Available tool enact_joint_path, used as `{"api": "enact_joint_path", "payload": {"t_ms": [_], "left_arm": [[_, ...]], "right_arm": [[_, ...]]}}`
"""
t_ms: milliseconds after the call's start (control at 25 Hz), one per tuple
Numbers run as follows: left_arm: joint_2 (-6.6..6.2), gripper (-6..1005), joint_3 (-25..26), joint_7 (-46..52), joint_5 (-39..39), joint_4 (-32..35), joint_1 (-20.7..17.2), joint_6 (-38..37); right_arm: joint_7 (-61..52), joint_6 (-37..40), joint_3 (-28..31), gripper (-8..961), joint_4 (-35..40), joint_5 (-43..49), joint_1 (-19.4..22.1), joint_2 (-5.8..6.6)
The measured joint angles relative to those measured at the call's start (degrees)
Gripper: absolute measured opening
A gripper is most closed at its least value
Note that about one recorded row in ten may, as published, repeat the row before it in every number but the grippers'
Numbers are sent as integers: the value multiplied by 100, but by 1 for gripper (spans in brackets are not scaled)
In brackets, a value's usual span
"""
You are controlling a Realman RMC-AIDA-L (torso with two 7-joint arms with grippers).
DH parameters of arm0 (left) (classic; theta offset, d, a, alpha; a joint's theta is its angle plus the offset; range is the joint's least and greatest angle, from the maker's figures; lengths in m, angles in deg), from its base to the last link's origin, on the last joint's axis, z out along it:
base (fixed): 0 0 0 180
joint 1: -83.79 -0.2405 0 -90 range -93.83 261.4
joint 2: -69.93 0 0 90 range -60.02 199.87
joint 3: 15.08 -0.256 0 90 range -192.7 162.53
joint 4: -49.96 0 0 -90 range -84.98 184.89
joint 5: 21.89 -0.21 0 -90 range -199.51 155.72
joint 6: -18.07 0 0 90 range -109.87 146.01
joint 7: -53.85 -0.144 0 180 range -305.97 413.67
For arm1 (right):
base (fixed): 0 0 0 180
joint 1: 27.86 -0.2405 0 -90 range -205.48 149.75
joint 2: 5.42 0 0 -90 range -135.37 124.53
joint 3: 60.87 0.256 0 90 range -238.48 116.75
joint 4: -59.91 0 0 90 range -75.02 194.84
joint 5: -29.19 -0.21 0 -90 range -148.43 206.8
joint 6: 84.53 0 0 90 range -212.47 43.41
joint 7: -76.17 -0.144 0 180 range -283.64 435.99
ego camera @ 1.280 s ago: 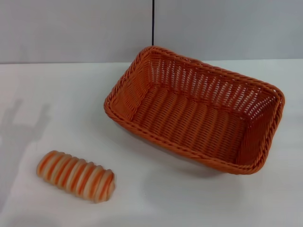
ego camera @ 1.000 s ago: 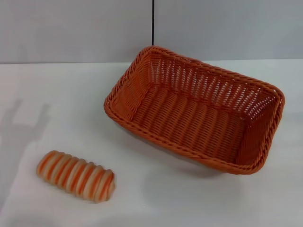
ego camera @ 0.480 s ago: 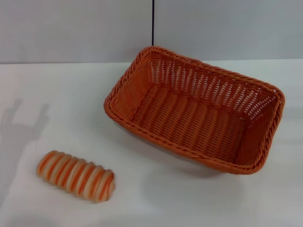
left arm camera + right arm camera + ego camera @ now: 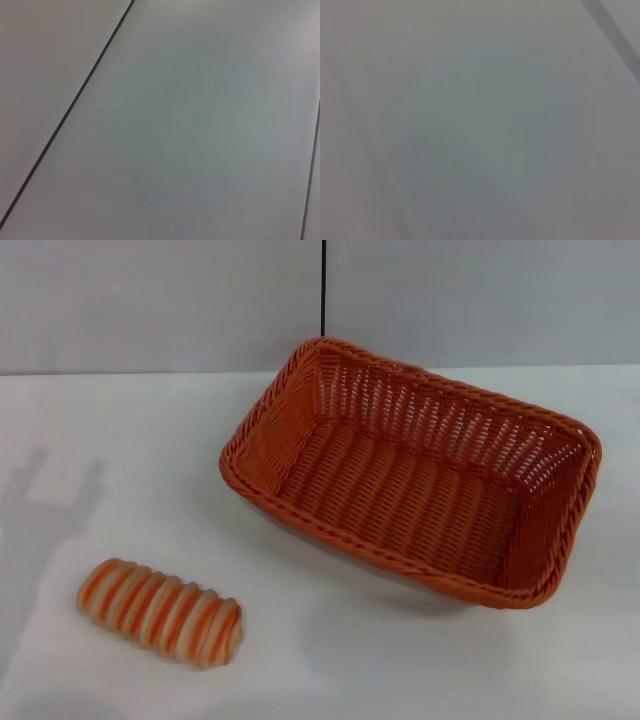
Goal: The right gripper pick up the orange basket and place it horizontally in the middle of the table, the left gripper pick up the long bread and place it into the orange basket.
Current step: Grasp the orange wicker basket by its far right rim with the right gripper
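In your head view, neither arm nor its tool appears; only a faint upright shadow (image 4: pixel 50 510) falls on the left side of the table (image 4: pixel 120 440). So you cannot tell whether either tool is released or clenched. The orange basket (image 4: pixel 415 475) sits on the table's right half toward the far edge, skewed so its long side runs diagonally, and it holds nothing. The long bread (image 4: pixel 160 612) lies on the near left of the table, well apart from the basket, also at a slant.

Your left wrist view shows only a pale flat surface crossed by a thin dark seam (image 4: pixel 70 107); no fingers show. Your right wrist view gives a blurred pale grey surface and nothing more.

Compared with the earlier head views, the basket and the bread lie exactly where they were, and the shadow looks the same.
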Motion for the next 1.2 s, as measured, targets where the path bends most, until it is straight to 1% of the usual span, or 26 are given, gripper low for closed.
{"api": "enact_joint_path", "payload": {"t_ms": [160, 200, 240, 320, 400, 560, 600, 640, 760, 840, 920, 1160, 1200], "left_arm": [[2, 812, -24, 0, 0, 0, 0, 7], [2, 812, -29, 0, 0, 0, 0, 14], [2, 812, -29, 0, 0, 0, 0, 14], [2, 811, -32, 0, 1, 0, 0, 24], [5, 810, -33, 0, 1, 0, 0, 40], [11, 808, -34, 0, 1, -1, 0, 55], [11, 808, -34, 0, 1, -3, 3, 62], [11, 807, -34, 0, 1, -5, 11, 69], [12, 806, -34, 0, 0, -11, 32, 80], [11, 805, -34, 0, 1, -16, 45, 89], [13, 805, -34, 0, 1, -19, 50, 104], [19, 802, -34, 0, 1, -31, 51, 137], [20, 802, -34, -1, 0, -35, 47, 137]], "right_arm": [[-1130, -101, -1111, 547, 743, 53, -152, 450], [-1626, -125, -1474, 547, 1057, 285, -292, 622], [-1626, -125, -1474, 547, 1057, 285, -292, 622], [-2092, -146, -1629, 547, 1351, 759, -482, 727], [-2512, -154, -1643, 547, 1627, 1389, -725, 756], [-3323, -153, -1618, 547, 2100, 2517, -1187, 761], [-3618, -154, -1623, 546, 2285, 2942, -1389, 771], [-3618, -154, -1623, 546, 2285, 2942, -1389, 771], [-3993, -196, -1649, 546, 2453, 3512, -1683, 822], [-4126, -280, -1656, 546, 2480, 3850, -1912, 879], [-4193, -365, -1658, 546, 2468, 4146, -2107, 911], [-4364, -510, -1668, 546, 2392, 4958, -2536, 914], [-4405, -541, -1697, 546, 2368, 5222, -2642, 902]]}}
